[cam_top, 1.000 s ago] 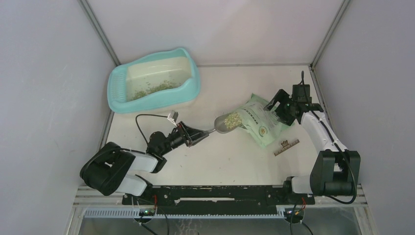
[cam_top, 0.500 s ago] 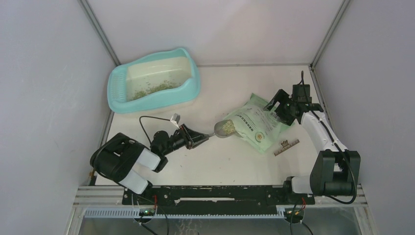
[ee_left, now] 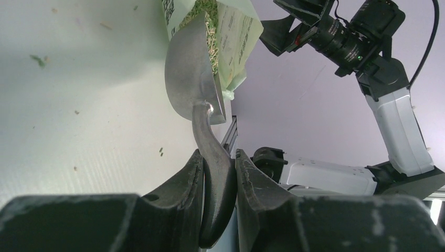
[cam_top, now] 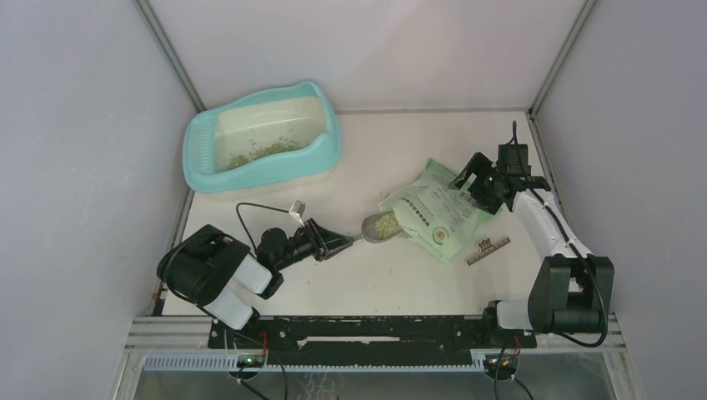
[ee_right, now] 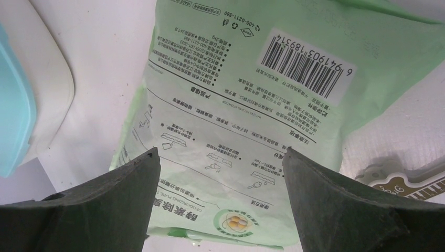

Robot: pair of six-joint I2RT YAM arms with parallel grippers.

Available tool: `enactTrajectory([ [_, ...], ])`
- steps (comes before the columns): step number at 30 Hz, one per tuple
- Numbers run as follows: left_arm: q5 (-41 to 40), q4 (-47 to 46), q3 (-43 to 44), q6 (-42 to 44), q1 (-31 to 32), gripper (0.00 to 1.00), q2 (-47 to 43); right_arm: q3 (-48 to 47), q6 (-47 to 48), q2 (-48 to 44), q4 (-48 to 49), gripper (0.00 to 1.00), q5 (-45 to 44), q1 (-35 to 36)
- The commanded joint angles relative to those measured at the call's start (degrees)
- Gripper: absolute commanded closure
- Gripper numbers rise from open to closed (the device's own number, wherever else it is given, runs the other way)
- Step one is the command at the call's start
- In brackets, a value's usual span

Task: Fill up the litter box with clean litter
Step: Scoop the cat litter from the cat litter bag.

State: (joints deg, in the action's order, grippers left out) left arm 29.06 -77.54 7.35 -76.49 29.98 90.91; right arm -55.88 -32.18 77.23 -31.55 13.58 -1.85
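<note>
The turquoise litter box (cam_top: pixel 203 178) stands at the back left with a thin layer of litter (cam_top: pixel 260 151) inside. My left gripper (cam_top: pixel 337 242) is shut on the handle of a grey metal scoop (cam_top: pixel 379 227), which is heaped with litter, its tip still in the mouth of the green bag (cam_top: pixel 438 212). In the left wrist view the scoop (ee_left: pixel 190 79) lies on its side with granules (ee_left: pixel 211 37) at its rim, and the handle is pinched in my gripper (ee_left: pixel 219 157). My right gripper (cam_top: pixel 472 180) hangs open over the bag's far end, its fingers (ee_right: pixel 105 205) straddling the printed bag (ee_right: pixel 252 105).
A small brown and white bag clip (cam_top: pixel 488 248) lies right of the bag, also in the right wrist view (ee_right: pixel 409 184). A few stray granules (ee_left: pixel 38 60) dot the white table. Grey walls close in left, back and right.
My left gripper has lowered the loaded scoop at the bag's mouth, slightly toward the near edge. The bag's mouth has sagged flatter. The right arm has stayed put.
</note>
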Motion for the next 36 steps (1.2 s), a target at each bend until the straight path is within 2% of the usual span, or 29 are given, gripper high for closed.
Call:
enactTrajectory([
  [1,-0.04,-6.49,-2.07,1.68,-0.18,0.85,-3.04,0.18,1.2,-0.06,1.83,0.07,-0.8,0.34],
  [17,-0.56,-6.51,-7.0,2.81,-1.0,0.85,-7.09,0.24,0.85,-0.06,1.93,0.07,-0.93,0.96],
  [36,3.42,-6.4,-14.14,2.07,-7.56,0.85,-14.6,0.26,0.43,-0.14,2.11,0.07,-0.94,1.53],
])
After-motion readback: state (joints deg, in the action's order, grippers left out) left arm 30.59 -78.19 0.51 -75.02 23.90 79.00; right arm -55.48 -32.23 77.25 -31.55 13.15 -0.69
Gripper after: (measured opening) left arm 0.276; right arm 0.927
